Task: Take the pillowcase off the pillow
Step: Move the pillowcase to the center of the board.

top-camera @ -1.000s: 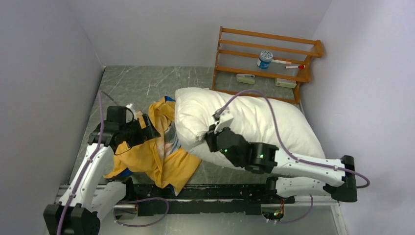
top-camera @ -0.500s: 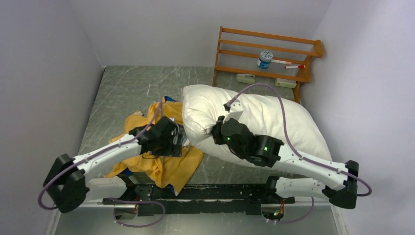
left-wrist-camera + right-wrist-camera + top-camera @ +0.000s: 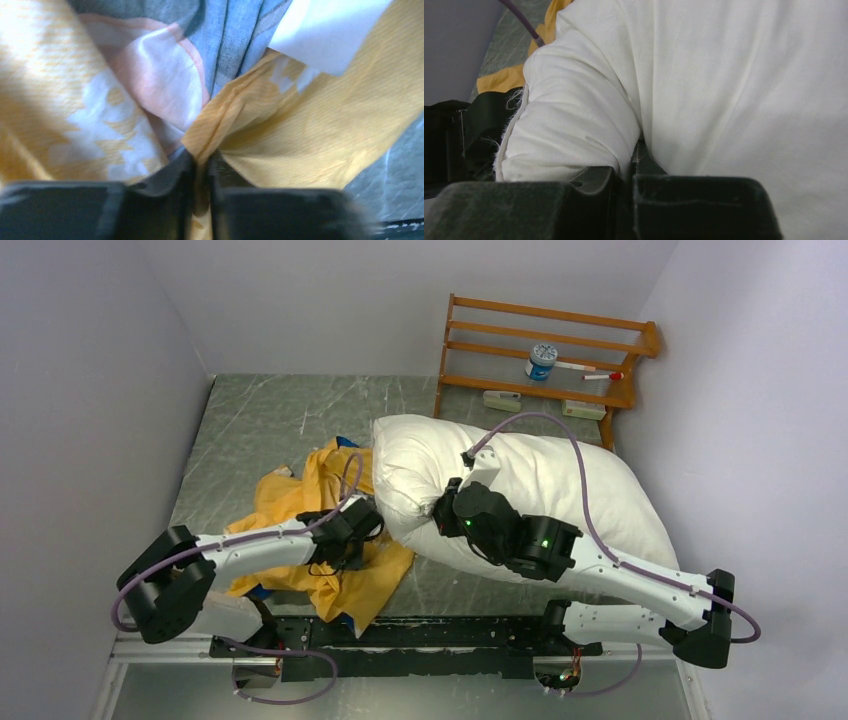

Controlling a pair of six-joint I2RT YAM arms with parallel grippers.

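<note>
Left claw [image 3: 201,159] is pinching a pillowcase [image 3: 290,498] fold, bunched just left of the pillow [image 3: 540,480]; right claw [image 3: 631,162] is clamping the pillow's corner.

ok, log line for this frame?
left fingers: shut on pillowcase | right fingers: shut on pillow | pillowcase: bunched at pillow's left end

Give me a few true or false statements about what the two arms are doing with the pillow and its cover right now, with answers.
1. The left tool pinches a fold of the thin orange-yellow fabric pillowcase. True.
2. The right tool hangs open above the plump white rectangular pillow. False: it is shut on a bunch of the pillow's white cloth.
3. Most of the pillow is bare, with the pillowcase crumpled to its left. True.
4. The slatted wooden rack stands at the near left corner. False: it stands at the far right.
</note>
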